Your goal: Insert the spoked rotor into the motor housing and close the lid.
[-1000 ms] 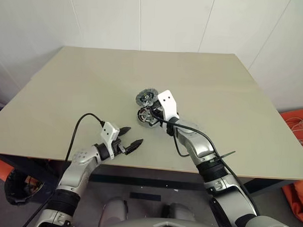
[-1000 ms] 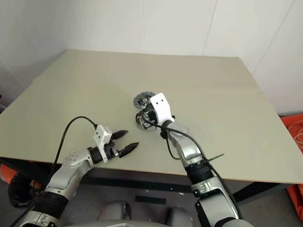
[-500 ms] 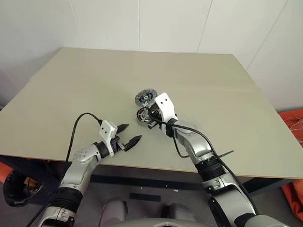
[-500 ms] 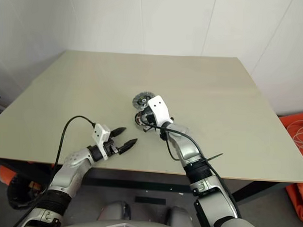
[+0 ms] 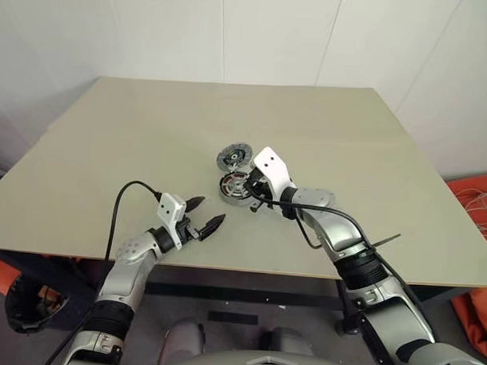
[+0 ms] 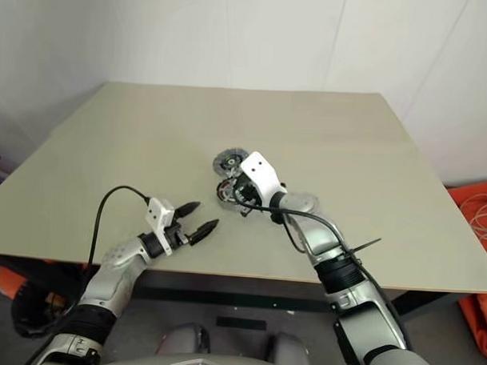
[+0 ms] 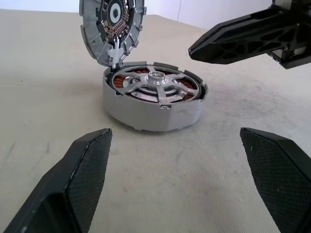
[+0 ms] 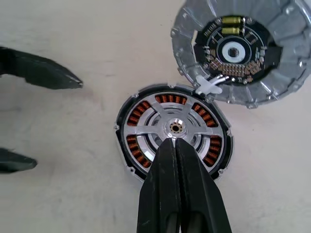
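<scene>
The housing [image 7: 153, 104] sits on the beige counter [image 5: 109, 146], near its middle. The rotor [image 8: 174, 130] lies seated inside it, silvery spokes and hub level with the rim, copper windings visible between the spokes. The lid [image 7: 112, 25] stands open, tilted up from a hinge tab at the housing's rim on the far side (inner face with its dark centre exposed).

Right tool [image 8: 175, 145]: fingers pressed together, nothing between them, tips poised over the rotor close to the hub; whether they touch it cannot be told.

Left tool [image 5: 202, 215]: fingers spread wide, empty, pointing toward the housing from the counter's near edge, apart from it, above the surface.
</scene>
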`<state>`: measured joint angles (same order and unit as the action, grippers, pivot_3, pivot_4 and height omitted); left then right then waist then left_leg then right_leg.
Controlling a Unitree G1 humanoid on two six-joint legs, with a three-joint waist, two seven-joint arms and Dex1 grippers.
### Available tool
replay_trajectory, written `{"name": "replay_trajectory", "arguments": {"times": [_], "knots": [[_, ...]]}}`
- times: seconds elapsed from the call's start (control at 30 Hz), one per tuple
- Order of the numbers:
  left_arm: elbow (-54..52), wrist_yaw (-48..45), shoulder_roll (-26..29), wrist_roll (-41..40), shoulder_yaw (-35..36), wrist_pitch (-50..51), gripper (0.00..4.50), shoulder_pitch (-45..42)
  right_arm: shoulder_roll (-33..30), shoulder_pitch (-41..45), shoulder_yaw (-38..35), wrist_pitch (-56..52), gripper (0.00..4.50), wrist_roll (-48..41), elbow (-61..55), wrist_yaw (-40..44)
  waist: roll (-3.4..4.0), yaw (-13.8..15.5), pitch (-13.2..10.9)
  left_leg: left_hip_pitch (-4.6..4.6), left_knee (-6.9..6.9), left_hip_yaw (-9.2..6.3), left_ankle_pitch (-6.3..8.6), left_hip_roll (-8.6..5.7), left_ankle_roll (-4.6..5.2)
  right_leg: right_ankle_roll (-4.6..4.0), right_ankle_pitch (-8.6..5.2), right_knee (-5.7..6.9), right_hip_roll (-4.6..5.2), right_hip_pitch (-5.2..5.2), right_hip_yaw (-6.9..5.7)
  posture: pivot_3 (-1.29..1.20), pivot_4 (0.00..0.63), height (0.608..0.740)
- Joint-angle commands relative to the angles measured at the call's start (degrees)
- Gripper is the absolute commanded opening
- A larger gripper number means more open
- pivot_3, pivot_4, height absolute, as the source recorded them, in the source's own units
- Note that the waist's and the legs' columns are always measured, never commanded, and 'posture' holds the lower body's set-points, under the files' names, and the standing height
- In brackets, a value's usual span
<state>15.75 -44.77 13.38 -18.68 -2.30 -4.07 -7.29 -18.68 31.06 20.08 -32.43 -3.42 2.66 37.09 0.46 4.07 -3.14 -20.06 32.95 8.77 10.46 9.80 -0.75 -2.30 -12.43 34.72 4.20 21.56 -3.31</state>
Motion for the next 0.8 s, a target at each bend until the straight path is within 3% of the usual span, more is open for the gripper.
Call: {"name": "replay_trajectory", "arguments": {"times": [0.03,0.23,0.43,0.57,0.8], "knots": [[-3.8,0.2,-0.1,0.0,0.5,-1.5,4.50,-0.2,-1.2,2.3,1.5,-0.1,0.85,0.5,-3.5,3.5,-0.01,0.0,0.0,-0.01,-0.01,0.00,0.01,0.00,0.01,-0.02,-0.01,0.00,0.00,0.00,0.00,0.00,0.000,0.740],[-11.1,2.9,-0.7,0.7,-1.1,1.4,4.50,1.6,-3.9,4.9,4.8,2.9,2.98,3.4,-1.8,8.3,-0.05,0.1,0.0,-0.04,0.03,0.01,0.05,-0.01,0.08,-0.04,-0.02,0.00,0.00,0.01,0.00,0.00,0.000,0.740],[-15.6,4.0,-0.2,-0.1,-1.5,5.6,4.50,2.2,-4.7,7.7,6.9,6.4,2.98,5.9,2.1,12.5,-0.06,0.0,0.0,-0.01,0.05,0.02,0.04,0.00,0.08,-0.04,-0.02,0.02,0.00,-0.01,0.00,0.00,0.000,0.740],[-15.4,3.8,0.2,-0.4,-0.9,6.3,3.66,1.9,-3.9,9.1,7.2,8.7,3.02,7.2,5.8,13.4,-0.06,0.0,0.0,-0.03,0.05,0.02,0.05,0.00,0.08,-0.04,-0.02,0.02,0.00,0.01,0.00,0.00,0.000,0.740],[-10.6,2.3,0.3,-0.1,-0.1,3.8,1.20,1.5,-3.1,9.6,6.8,10.9,3.02,8.5,9.0,14.1,-0.06,0.0,0.0,-0.04,0.05,0.02,0.07,-0.01,0.11,-0.09,0.01,0.01,0.00,0.02,0.00,0.00,0.000,0.740]]}}
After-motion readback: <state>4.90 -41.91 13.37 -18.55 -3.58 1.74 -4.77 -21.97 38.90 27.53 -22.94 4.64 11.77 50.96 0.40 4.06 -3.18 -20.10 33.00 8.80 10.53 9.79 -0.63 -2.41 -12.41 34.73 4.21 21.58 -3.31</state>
